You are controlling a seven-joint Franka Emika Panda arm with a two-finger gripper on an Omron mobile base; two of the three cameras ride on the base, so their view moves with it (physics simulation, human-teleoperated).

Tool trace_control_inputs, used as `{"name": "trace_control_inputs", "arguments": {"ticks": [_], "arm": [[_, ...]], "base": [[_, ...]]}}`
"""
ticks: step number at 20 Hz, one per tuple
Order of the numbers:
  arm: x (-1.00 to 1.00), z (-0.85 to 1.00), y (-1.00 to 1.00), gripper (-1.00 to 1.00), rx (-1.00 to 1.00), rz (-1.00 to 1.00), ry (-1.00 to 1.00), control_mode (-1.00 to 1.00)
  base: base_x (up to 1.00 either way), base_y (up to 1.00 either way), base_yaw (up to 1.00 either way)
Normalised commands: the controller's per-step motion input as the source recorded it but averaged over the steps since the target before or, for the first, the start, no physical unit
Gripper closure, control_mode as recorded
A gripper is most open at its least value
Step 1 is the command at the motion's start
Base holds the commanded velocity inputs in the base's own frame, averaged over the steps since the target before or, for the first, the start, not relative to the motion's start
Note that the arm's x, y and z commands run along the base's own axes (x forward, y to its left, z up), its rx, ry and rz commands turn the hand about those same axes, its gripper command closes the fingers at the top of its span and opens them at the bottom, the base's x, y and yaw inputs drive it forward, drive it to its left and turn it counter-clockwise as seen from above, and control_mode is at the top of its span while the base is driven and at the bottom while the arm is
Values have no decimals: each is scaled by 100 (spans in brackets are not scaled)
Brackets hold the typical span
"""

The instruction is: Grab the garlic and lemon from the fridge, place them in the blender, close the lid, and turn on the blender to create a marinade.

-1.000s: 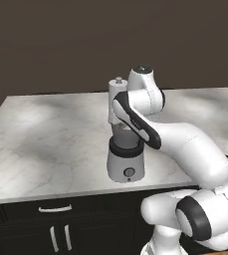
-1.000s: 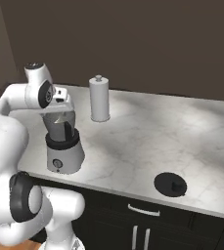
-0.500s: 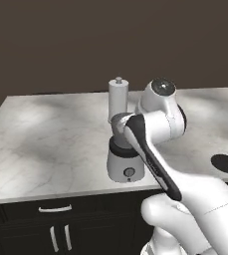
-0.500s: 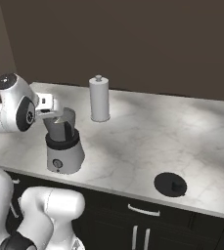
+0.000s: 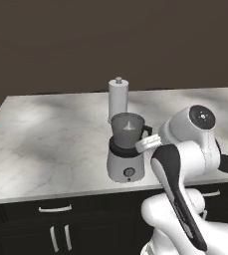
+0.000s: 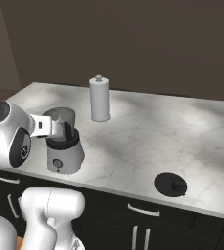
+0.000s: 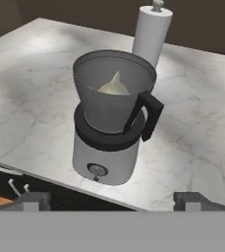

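Claw: two dark finger tips set wide apart at the bottom of the hand view, spread, nothing between them; held off the desk's front edge, facing the blender.

Cabinets: black fronts with pale handles, below the desk.

Desk: white-grey marbled top carrying everything listed.

Blender: near the front edge of the desk, upright. Light grey round base with a front knob, black collar, grey tapered jar with a black side handle. Jar mouth uncovered.

Garlic: off-white lumpy shape with a pointed tip, lying inside the jar, low against its far wall. Also seen as a pale patch in the jar from the left base view.

Lid: flat black disc with a central plug, lying on the desk near the front edge, well apart from the blender.

White cylinder: tall, upright, small knob on top, standing behind the blender, farther back on the desk.

Wall: dark brown, beyond the desk.
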Motion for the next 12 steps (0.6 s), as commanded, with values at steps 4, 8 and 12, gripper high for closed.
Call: {"name": "trace_control_inputs", "arguments": {"ticks": [4, 8, 12], "arm": [[-10, -25, 0, -100, 0, 0, 12, -100], [0, -16, 0, -100, 0, 0, 10, -100], [-19, -4, -16, -100, 8, -3, 0, -100]], "base": [[0, 0, 0], [0, 0, 0], [0, 0, 0]]}}
